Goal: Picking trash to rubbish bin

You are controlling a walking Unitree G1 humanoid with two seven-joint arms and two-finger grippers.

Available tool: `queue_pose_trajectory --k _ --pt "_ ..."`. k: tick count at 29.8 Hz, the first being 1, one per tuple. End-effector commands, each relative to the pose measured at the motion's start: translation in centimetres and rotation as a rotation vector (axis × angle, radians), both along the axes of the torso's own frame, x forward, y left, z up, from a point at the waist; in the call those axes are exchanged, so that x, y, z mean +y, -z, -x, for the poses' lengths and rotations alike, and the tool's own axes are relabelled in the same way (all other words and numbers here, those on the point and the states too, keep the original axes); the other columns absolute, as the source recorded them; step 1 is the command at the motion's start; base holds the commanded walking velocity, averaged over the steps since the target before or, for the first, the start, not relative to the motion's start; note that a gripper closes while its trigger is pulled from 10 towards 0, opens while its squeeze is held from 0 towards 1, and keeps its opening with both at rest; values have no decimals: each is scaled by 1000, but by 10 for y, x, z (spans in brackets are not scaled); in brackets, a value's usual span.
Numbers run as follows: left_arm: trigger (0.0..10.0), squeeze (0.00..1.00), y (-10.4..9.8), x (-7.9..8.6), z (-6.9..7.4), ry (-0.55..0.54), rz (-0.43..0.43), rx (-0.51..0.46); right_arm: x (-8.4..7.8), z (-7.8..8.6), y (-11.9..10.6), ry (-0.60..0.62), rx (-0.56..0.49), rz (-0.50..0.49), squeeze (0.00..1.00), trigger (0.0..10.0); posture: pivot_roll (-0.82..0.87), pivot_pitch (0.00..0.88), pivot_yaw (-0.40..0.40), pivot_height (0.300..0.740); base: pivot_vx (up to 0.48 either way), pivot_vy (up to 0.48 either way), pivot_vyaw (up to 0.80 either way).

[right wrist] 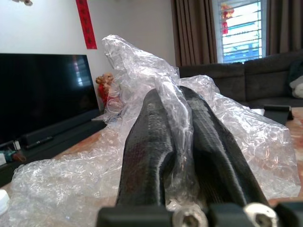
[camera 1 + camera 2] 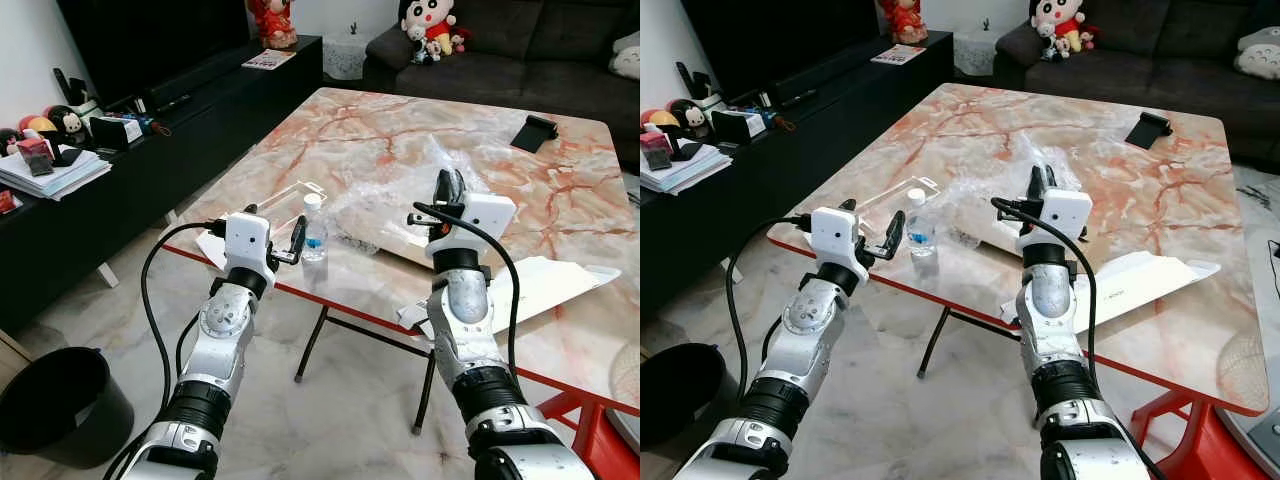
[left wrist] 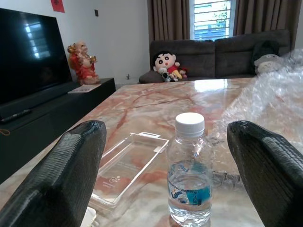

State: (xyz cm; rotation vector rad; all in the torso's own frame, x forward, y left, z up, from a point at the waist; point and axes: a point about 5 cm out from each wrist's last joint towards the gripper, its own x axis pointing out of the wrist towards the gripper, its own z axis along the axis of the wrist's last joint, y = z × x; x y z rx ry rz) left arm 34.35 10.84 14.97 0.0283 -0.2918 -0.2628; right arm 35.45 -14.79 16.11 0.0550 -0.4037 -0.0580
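**Right pincer nips the wrap, left one frames the bottle**

The marble bench [image 2: 560, 330] runs ahead of both arms, its red-trimmed near edge just under the wrists. Below and left of the left pincer, the black rubbish bin [image 2: 55, 405] waits on open floor, an easy swing away. The bubble wrap [image 1: 71, 184] billows around the right pincer [image 1: 177, 142], whose fingers are pressed together on a fold, likely to lift it whole. The left pincer [image 3: 173, 165] stands spread wide, the water bottle [image 3: 190, 172] upright between and just beyond its fingertips, with a clear plastic tray [image 3: 130, 163] lying beside.
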Motion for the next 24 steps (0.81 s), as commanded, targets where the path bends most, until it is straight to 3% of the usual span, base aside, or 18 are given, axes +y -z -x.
queue_pose_trajectory --k 1,8,16,24 --pt "10000 0 -1 2 -1 -7 -13 -12 -2 -1 -3 6 -4 9 0 10000 -16 0 45 740 0 0 0" --pt "10000 0 0 1 0 -1 -15 -8 -5 0 -1 15 3 12 0 10000 -16 0 45 740 0 0 0" --pt "10000 0 2 1 0 -2 -18 -1 3 1 0 -10 10 8 0 10000 -12 0 44 740 0 0 0" --pt "10000 0 3 1 1 -4 -17 1 3 1 1 -13 15 10 0 10000 -13 0 42 740 -298 0 0"
